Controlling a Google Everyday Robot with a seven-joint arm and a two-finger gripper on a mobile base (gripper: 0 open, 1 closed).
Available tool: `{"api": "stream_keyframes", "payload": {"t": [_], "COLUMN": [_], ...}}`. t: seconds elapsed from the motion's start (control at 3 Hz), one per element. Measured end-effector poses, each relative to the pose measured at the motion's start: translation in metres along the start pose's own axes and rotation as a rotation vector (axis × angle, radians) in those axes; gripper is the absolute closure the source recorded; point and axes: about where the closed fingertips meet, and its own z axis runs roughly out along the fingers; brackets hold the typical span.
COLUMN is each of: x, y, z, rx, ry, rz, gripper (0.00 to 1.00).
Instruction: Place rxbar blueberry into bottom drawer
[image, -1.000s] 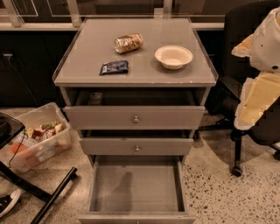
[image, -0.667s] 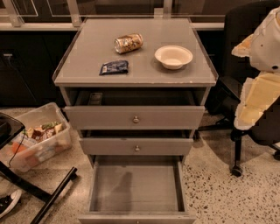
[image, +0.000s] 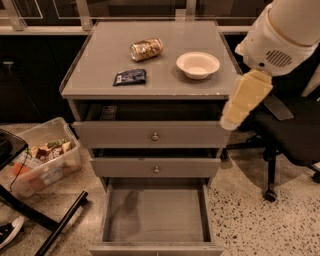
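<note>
The rxbar blueberry (image: 130, 76), a small flat dark navy wrapper, lies on the grey cabinet top (image: 100, 55), front left. The bottom drawer (image: 155, 212) is pulled open below and its plain grey interior holds nothing. My gripper (image: 235, 112), a pale yellow piece under the white arm (image: 280, 35), hangs at the cabinet's right front corner, well above the cabinet top. It is well to the right of the bar and touches nothing.
A gold-brown can (image: 146, 49) lies on its side behind the bar, and a white bowl (image: 198, 64) sits to its right. The two upper drawers (image: 155, 135) have round knobs. A plastic bin of snacks (image: 42, 160) stands left; an office chair (image: 285, 135) stands right.
My arm and gripper have moved left, from beside the chair to the cabinet's right front corner. The bar, can, bowl and drawers have not moved.
</note>
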Motion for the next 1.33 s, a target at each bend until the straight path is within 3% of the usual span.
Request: {"api": "stream_keyframes", "payload": {"t": [0.33, 0.67, 1.0, 1.33], "x": [-0.065, -0.136, -0.143, -0.143], "y": [-0.006, -0.013, -0.016, -0.016], "z": [0.028, 0.049, 0.046, 0.046], "rx": [-0.006, 0.031, 0.038, 0.037], "ry": [-0.137, -0.238, -0.261, -0.260], "rz": [0.114, 0.191, 0.267, 0.267], "gripper": [0.00, 0.00, 0.00, 0.00]}}
